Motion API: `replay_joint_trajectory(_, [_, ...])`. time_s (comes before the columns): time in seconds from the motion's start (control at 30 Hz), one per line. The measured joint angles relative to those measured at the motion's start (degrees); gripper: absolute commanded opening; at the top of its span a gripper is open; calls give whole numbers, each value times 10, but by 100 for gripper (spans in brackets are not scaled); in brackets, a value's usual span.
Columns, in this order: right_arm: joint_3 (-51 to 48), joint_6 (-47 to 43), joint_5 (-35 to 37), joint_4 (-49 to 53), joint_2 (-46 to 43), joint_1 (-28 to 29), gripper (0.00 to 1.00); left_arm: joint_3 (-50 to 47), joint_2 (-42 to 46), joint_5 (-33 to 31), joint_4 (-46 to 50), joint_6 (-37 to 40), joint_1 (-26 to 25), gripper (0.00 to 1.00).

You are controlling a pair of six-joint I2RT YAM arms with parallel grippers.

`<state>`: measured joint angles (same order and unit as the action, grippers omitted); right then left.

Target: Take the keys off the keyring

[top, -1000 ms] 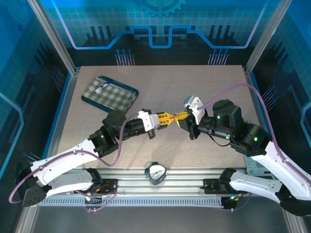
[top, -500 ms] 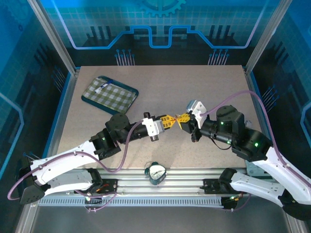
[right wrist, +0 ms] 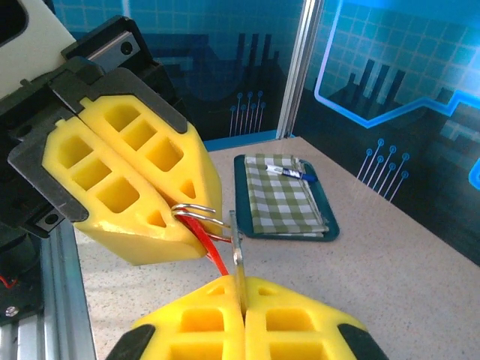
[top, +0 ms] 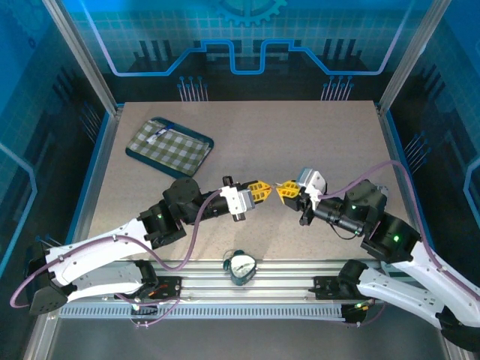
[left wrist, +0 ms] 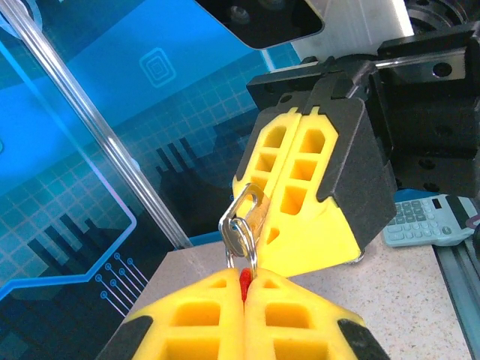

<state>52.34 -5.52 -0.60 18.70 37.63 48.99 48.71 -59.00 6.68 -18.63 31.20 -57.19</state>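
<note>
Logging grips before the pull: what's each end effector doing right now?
Left end effector: shut on the keyring.
Right end effector: shut on the key.

A robotics lab cell, with aluminium frame [top: 82, 56], blue circuit-print panels [top: 247, 37] and a speckled table [top: 300, 135].

A speckled beige table [top: 300, 142] carries a teal tray [top: 208, 140] lined with checked cloth [top: 169, 146] at upper left, and a calculator [left wrist: 429, 219] by its right edge.
</note>
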Motion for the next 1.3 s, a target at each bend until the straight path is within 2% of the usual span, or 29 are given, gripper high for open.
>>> replay_joint_trajectory(0.27, [-18,-55,34,-27,-10,28,0,5,4,9,10,-31,3,0])
replay_joint_trajectory(0.9, [-47,-196,186,-40,-20,121,0,8,5,35,47,-76,20,0])
replay_joint_trajectory(1.13, [-52,-205,196,-51,-26,125,0,8,5,50,45,-89,27,0])
replay_joint_trajectory(1.3, [-42,-161,176,-43,-18,105,0,8,5,52,42,-91,28,0])
